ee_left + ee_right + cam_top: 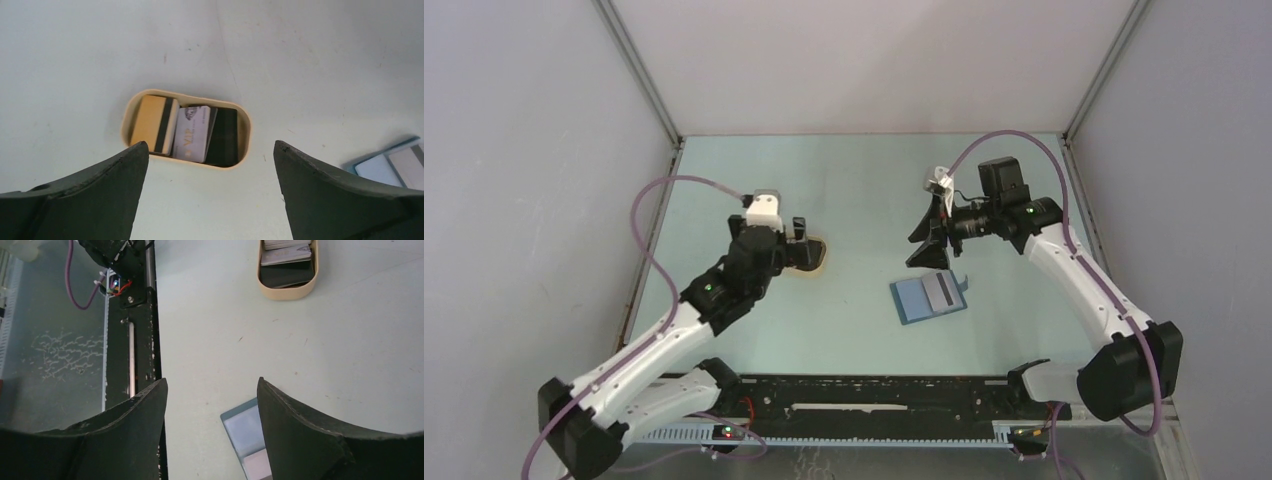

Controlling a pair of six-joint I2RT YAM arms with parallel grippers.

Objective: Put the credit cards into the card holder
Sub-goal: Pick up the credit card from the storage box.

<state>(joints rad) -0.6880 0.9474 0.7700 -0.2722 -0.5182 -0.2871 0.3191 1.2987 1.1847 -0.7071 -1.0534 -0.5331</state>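
Pale green table [844, 190] is shown: credit cards [192, 132] are stacked in the tan oval tray [185, 93] under the left gripper [210, 144], jaws spread, empty; card holder [914, 300] is laid open beneath the right gripper [211, 380], likewise parted, empty

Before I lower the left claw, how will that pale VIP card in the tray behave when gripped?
Probably stiff and light: the VIP card looks like thin flat plastic. It overlaps a gold card and a dark card, so neighbours may shift with it. The tray rim hems it in, so pushing likely just jams it.
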